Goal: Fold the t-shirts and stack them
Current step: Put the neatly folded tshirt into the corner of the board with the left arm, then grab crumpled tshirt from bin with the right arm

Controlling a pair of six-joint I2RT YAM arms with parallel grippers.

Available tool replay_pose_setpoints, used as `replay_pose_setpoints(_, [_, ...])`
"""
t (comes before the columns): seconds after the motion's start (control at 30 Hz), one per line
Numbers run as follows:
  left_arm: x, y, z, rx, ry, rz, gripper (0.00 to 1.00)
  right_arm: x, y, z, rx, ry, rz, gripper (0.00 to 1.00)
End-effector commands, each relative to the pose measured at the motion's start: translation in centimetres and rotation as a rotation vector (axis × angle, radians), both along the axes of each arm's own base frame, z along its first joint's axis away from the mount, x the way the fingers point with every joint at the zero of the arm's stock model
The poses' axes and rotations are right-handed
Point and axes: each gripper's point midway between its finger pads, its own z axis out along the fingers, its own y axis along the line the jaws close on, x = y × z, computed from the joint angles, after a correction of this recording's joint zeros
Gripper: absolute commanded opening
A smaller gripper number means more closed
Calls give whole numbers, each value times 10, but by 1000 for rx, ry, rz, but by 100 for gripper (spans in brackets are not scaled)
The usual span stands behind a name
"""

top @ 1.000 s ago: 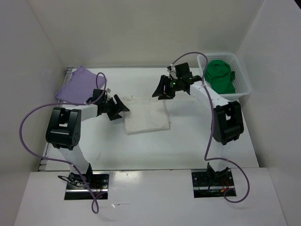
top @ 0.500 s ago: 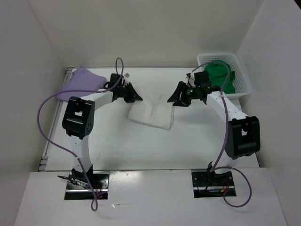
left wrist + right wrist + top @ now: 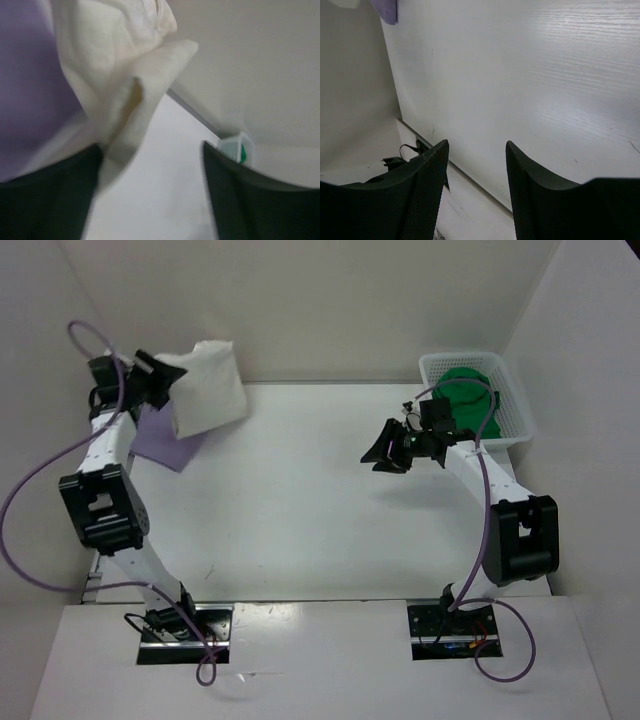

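Observation:
The cream t-shirt (image 3: 208,390) hangs folded in the air at the back left, over the lavender t-shirt (image 3: 160,443) lying on the table. My left gripper (image 3: 158,380) is at the cream shirt's left edge. In the left wrist view the jaws (image 3: 150,150) stand apart; the cream cloth (image 3: 115,65) drapes against the left finger and lavender (image 3: 25,75) shows behind it. The green t-shirt (image 3: 470,400) lies in the basket. My right gripper (image 3: 383,453) hovers open over bare table (image 3: 476,147), holding nothing.
The white mesh basket (image 3: 515,405) stands at the back right, also in the left wrist view (image 3: 231,148). White walls close in the table on three sides. The left arm's purple cable (image 3: 30,490) loops out to the left.
My left arm swung from the table's middle up to the back left, carrying the cream shirt over the lavender one; its jaws have parted. The right gripper drew back slightly, still open.

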Motion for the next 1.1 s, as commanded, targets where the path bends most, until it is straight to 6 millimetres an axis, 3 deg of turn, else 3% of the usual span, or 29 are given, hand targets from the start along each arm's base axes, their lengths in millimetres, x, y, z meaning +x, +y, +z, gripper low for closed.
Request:
replay_pose_setpoints(0.0, [-43,81,-23,-113,72,287,83,0,1,10,15,-24,24,55])
replay_pose_setpoints(0.03, [-57,88,-39,-132,103,325,100,0,1,10,10,-32,32,55])
replay_pose_setpoints(0.07, [-83,91,-65,-135,163,378,100,1,1,6,8,-21,32,55])
replay_pose_setpoints(0.1, [-94,92,-72,-125,173,411,100,1,1,6,8,-21,32,55])
replay_pose_setpoints(0.13, [-109,92,-62,-107,155,447,100,2,1,2,3,-18,37,55])
replay_pose_setpoints(0.17, [-127,94,-86,-95,209,505,100,0,0,1,2,-9,37,55])
replay_pose_setpoints(0.2, [-138,93,-88,-98,219,532,100,0,0,-2,1,1,37,55])
replay_pose_setpoints(0.23, [-148,92,-72,-85,174,548,100,1,-1,-3,-6,1,32,55])
replay_pose_setpoints(0.3, [-165,84,-72,-87,189,548,100,6,-4,-3,-27,-12,13,57])
replay_pose_setpoints(0.37, [-168,76,-79,-88,210,501,100,17,-9,-2,-67,-32,-22,59])
replay_pose_setpoints(0.43, [-168,34,-84,-92,217,352,100,35,-14,0,-101,-54,-70,66])
replay_pose_setpoints(0.47, [-167,16,-83,-97,218,296,100,49,-14,13,-97,-94,-93,70])
replay_pose_setpoints(0.5, [-166,-2,-83,-85,216,238,100,55,-15,16,-99,-99,-108,68])
replay_pose_setpoints(0.53, [-167,-40,-85,-62,212,122,100,65,-13,15,-98,-107,-109,59])
replay_pose_setpoints(0.57, [-170,-61,-90,-57,221,54,100,80,-12,32,-91,-149,-126,45])
replay_pose_setpoints(0.6, [-174,-83,-89,-53,218,-21,97,90,-14,37,-105,-161,-143,17])
replay_pose_setpoints(0.63, [-185,-118,-95,-32,227,-126,90,98,-19,34,-138,-151,-172,7])
replay_pose_setpoints(0.7, [-200,-154,-106,-21,253,-234,74,129,-49,60,-208,-235,-309,0])
replay_pose_setpoints(0.73, [-215,-184,-110,0,258,-325,69,137,-62,60,-239,-236,-354,0])
replay_pose_setpoints(0.77, [-227,-197,-120,2,283,-371,62,151,-81,65,-284,-260,-426,2])
replay_pose_setpoints(0.83, [-246,-220,-132,15,311,-447,60,166,-123,66,-318,-248,-532,11])
replay_pose_setpoints(0.9, [-258,-228,-142,22,331,-488,59,179,-162,64,-376,-239,-648,18])
replay_pose_setpoints(0.93, [-264,-231,-146,21,344,-506,59,184,-191,69,-398,-247,-716,24])
replay_pose_setpoints(1.0, [-269,-230,-150,48,347,-535,61,190,-239,62,-489,-237,-852,37])
replay_pose_setpoints(1.03, [-271,-229,-148,58,337,-541,61,198,-254,71,-503,-258,-895,40])
replay_pose_setpoints(1.07, [-270,-229,-143,76,313,-551,63,201,-266,48,-537,-197,-906,42])
